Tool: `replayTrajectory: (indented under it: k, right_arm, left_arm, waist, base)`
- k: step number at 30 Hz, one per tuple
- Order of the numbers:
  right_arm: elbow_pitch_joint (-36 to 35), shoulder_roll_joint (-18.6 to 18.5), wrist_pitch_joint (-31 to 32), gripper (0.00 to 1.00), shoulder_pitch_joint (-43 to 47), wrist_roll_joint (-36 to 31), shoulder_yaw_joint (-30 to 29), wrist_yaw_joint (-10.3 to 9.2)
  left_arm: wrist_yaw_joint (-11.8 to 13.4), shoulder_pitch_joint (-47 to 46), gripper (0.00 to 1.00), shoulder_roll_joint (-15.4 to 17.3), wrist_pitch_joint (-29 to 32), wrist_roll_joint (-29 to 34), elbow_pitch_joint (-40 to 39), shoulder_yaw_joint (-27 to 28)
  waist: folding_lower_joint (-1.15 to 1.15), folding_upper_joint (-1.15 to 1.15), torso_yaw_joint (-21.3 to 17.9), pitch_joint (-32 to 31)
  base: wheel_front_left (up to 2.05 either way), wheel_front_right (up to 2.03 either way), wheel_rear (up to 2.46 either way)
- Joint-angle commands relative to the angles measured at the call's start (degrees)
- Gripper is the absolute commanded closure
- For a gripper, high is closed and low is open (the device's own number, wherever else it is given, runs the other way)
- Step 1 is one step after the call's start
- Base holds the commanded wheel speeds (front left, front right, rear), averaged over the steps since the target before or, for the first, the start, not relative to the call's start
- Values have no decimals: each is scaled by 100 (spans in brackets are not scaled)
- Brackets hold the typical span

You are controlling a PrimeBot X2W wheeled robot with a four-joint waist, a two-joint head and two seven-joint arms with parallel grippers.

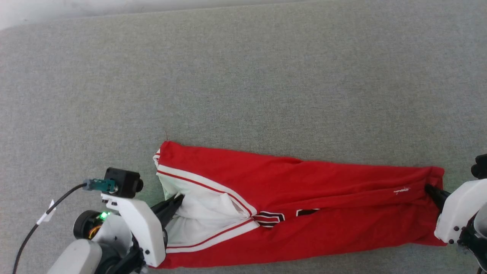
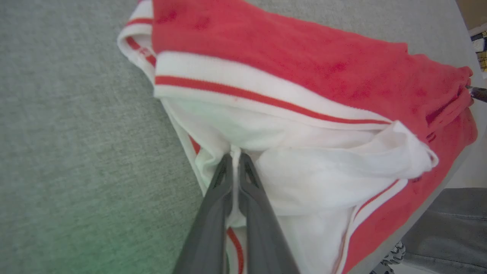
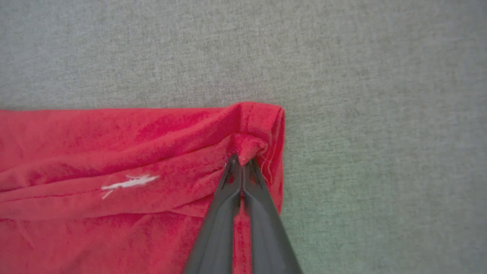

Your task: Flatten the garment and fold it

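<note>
My left tool (image 1: 179, 198) pinches white fabric and my right tool (image 1: 427, 187) pinches the red hem of the garment (image 1: 304, 190), which lies stretched along the bench's (image 1: 243, 76) near edge. Its black lettering is folded over and unreadable.

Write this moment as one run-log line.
garment: long strip on grey surface | left gripper: shut on white end | right gripper: shut on red end
</note>
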Motion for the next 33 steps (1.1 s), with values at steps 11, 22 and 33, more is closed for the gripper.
replayTrajectory:
  k: [11,22,33]
  right_arm:
    - [-64,-72,123,0,172,441,-7,-4]
    - [-1081,247,-339,0,909,396,-752,-4]
    - [-354,651,-932,0,1178,-25,-901,-4]
  left_arm:
    - [79,211,0,-298,-543,-193,123,237]
    - [817,1161,0,-964,-3231,305,-937,1427]
    - [721,1697,0,-1574,-4285,1521,-1154,1792]
  waist:
    - [0,0,11,-315]
    - [0,0,88,-695]
    - [0,0,257,-1039]
  base:
    - [0,0,0]
    - [0,0,0]
    - [0,0,0]
